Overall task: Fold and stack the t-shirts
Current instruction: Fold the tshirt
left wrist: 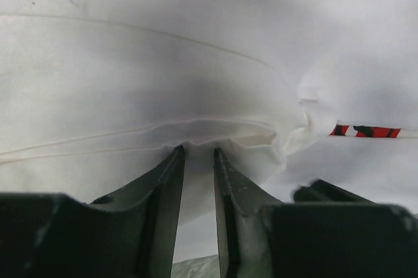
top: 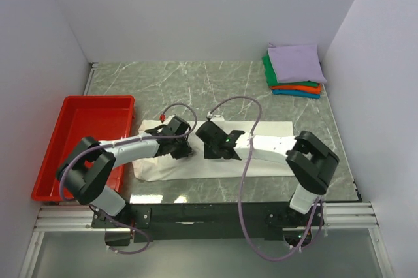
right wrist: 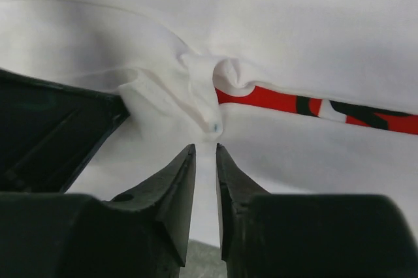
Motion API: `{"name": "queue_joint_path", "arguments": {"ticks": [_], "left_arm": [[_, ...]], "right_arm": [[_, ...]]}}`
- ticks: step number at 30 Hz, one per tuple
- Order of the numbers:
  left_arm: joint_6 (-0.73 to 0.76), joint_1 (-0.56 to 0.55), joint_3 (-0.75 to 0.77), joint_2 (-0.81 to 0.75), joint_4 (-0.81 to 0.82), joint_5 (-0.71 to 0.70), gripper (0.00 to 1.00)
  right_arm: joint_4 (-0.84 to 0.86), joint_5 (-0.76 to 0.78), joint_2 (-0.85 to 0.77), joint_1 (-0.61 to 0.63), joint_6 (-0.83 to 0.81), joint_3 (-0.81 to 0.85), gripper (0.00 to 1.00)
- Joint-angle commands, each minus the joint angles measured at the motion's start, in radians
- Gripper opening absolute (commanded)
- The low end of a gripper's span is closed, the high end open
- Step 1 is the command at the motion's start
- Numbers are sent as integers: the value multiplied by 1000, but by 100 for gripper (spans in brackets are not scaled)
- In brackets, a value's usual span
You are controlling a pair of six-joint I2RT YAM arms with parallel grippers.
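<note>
The white t-shirt (top: 277, 128) lies spread in a long band across the near half of the counter (top: 196, 82), and both arms are bent down over its middle. The left fingers (top: 184, 149) sit just left of the shirt's centre and the right fingers (top: 210, 142) just right of it, close to each other.

From the left wrist, the left fingers (left wrist: 173, 173) are drawn almost together, only a thin slit between them, with a folded edge of the white cloth puckered at their tips. From the right wrist, the right fingers (right wrist: 186, 164) are just as narrow, and a crumpled knot of the same shirt lies just beyond their tips. A strip of the red print (right wrist: 274, 98) shows in the fold just beyond that knot.

Off the shirt's left end stands the red tray (top: 98, 100). Beyond the shirt's right end, at the far corner, a folded stack (top: 295, 72) rests: lavender on top, then green, orange and teal.
</note>
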Motion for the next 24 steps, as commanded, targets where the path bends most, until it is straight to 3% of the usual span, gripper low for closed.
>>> {"name": "queue_joint_path", "arguments": {"ticks": [1, 8, 15, 24], "left_arm": [[-17, -6, -47, 15, 8, -24, 32], [-9, -4, -69, -71, -33, -66, 33], [-57, 13, -43, -31, -64, -115, 32], [-63, 105, 48, 96, -101, -130, 31]], "right_arm": [[-36, 50, -129, -43, -20, -9, 27], [-45, 30, -200, -262, -103, -52, 41], [-73, 63, -113, -457, -141, -66, 43], [-107, 55, -51, -536, -91, -111, 43]]}}
